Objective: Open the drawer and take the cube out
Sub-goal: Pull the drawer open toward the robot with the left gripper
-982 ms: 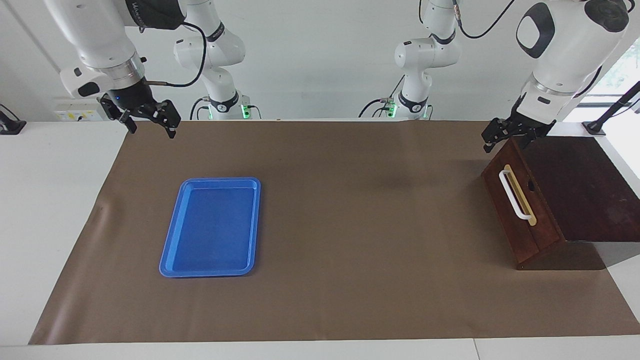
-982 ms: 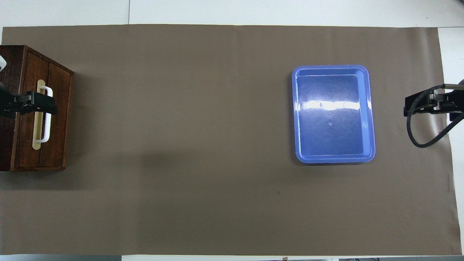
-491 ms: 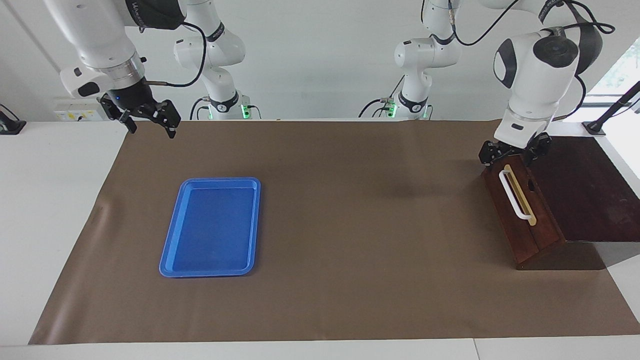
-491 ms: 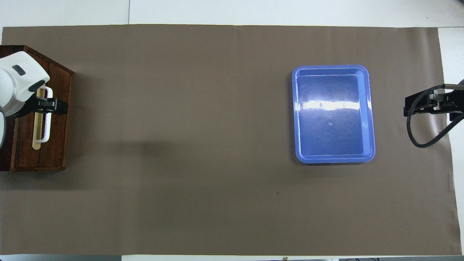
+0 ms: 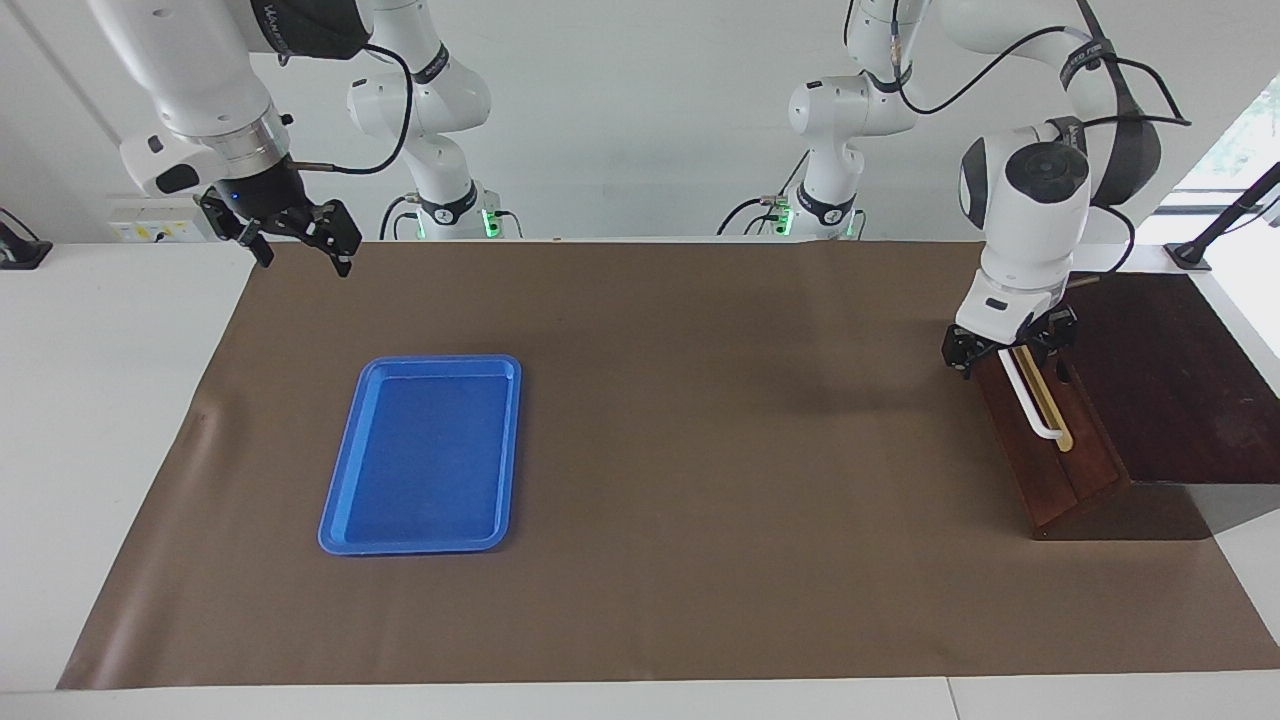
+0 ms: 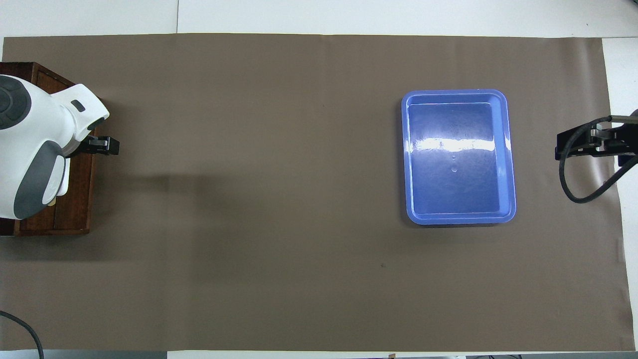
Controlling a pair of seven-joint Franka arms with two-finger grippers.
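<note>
Lowered from above the box's top edge, the left hand (image 5: 1008, 344) now straddles the upper end of the drawer's (image 5: 1045, 425) white handle (image 5: 1030, 400) at the frame's right, fingers spread, grasping nothing. Upper left, the right hand (image 5: 297, 243) waits released above the surface (image 5: 700, 450). The drawer is closed, hiding the cube; the blue tray (image 5: 424, 453) holds nothing.

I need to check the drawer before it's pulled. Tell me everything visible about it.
The drawer is a dark reddish-brown wooden front, shut in its box at the left arm's end of the table. A white bar handle runs along a brass-coloured strip. The open left claw is at the handle's end nearer the robots.
</note>
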